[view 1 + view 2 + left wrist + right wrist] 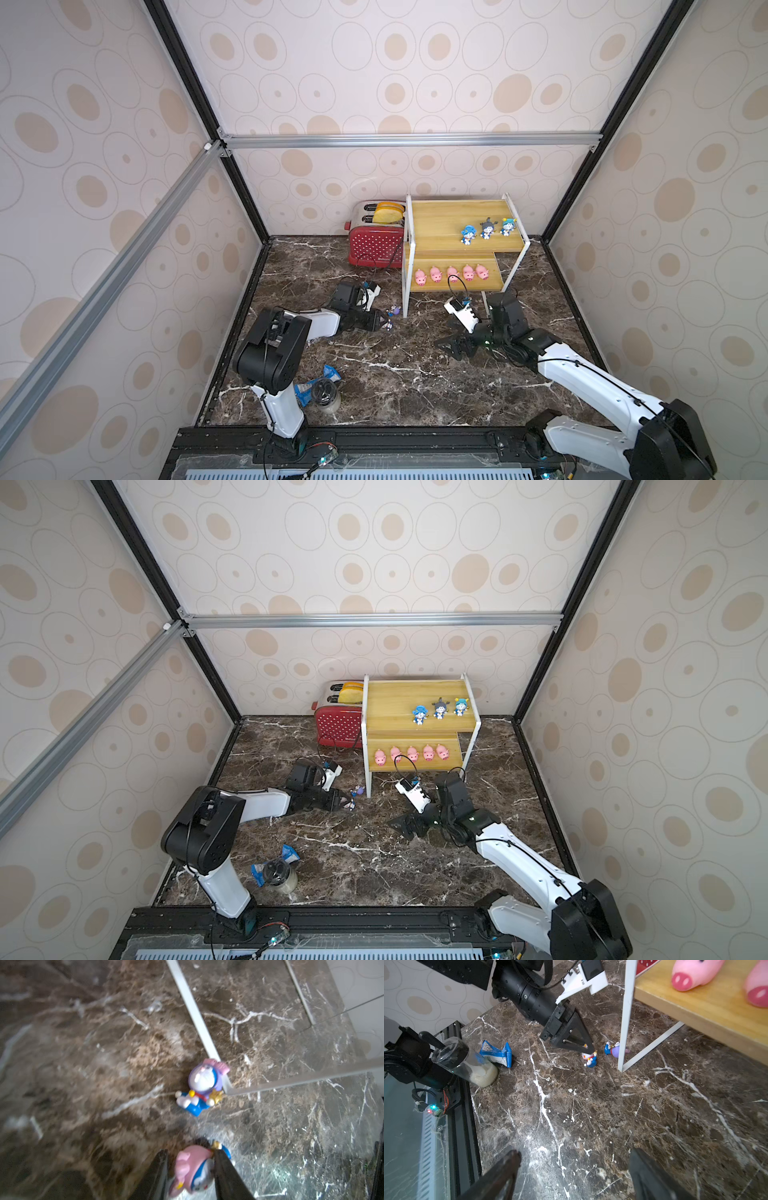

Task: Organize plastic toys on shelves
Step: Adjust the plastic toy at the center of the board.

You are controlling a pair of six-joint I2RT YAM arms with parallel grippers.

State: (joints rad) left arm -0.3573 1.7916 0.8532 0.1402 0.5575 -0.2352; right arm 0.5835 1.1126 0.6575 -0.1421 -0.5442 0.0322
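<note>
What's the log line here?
left gripper: straddling pink-hat figurine | right gripper: open, empty | purple-hat figurine: lying at shelf frame

This was a robot test cell in a lab, dressed to pass for a home. Wallpapered panels [395, 83] printed with beige ovals sat in a frame of black and silver aluminium bars [407, 140] around a marble-patterned bench [415, 374], with a left arm [282, 407] and a right arm [590, 374] mounted along a black rail [395, 440] at its front edge. Household props stood at the back: a red polka-dot toaster [376, 245] and a small yellow-board rack [440, 216].
</note>
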